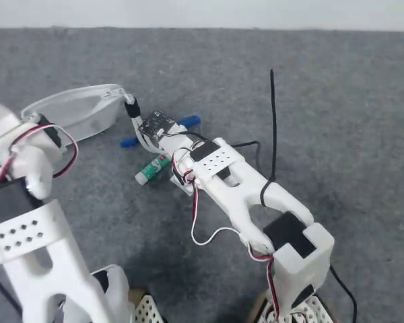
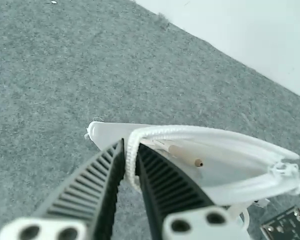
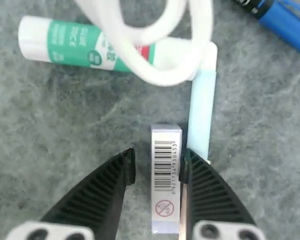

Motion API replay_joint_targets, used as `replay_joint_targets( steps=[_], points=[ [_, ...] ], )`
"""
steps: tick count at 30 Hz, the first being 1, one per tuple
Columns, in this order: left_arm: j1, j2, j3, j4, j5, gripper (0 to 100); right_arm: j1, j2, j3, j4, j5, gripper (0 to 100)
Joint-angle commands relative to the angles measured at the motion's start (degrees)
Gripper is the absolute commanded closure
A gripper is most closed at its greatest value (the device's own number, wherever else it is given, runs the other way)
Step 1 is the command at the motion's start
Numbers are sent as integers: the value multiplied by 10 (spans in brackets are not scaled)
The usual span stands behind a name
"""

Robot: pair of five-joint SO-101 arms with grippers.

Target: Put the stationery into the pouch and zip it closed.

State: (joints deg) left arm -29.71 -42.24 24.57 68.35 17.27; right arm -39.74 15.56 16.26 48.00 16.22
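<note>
The white translucent pouch (image 1: 81,111) lies open at the back left, and my left gripper (image 2: 130,148) is shut on its zipper rim (image 2: 132,150). A pale stick-like item (image 2: 185,155) lies inside the pouch. My right gripper (image 3: 159,159) points down over the middle of the table, open, its fingers on either side of a small white barcoded box (image 3: 166,175). One finger touches the box; the other stands a little off it. A green and white glue stick (image 3: 80,45) and a light blue bar (image 3: 201,115) lie just beyond it, and a blue pen (image 1: 188,122) farther off.
Grey carpet-like cloth (image 1: 337,101) covers the table. A white wire loop (image 3: 150,40) hangs over the glue stick. A thin black cable (image 1: 273,121) stands up right of the right arm. The cloth beyond and to the right is bare.
</note>
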Motion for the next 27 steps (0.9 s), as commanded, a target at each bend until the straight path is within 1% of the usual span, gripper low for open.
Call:
replay_joint_targets(
  steps=[1, 3, 7, 12, 15, 18, 21, 26, 27],
  points=[
    [-4, -5, -9, -22, 7, 990, 0, 10, -34, -2, 9, 855],
    [-4, -5, -9, -22, 7, 990, 0, 17, -33, -2, 9, 888],
    [-4, -5, -9, -21, 7, 990, -2, 20, -33, -6, 9, 995],
    [-4, -5, -9, -21, 7, 990, 1, 17, -30, 0, 9, 993],
    [-4, -5, -9, -21, 7, 990, 0, 15, -33, 33, 4, 993],
    [-4, -5, -9, -21, 7, 990, -2, 12, -33, 44, 4, 993],
    [-4, -5, -9, -21, 7, 990, -2, -5, -30, 47, 4, 993],
    [-4, -5, -9, -21, 7, 990, -2, -45, -30, 83, 2, 993],
    [-4, -5, -9, -21, 7, 990, -2, -53, -30, 85, -9, 993]
  ],
)
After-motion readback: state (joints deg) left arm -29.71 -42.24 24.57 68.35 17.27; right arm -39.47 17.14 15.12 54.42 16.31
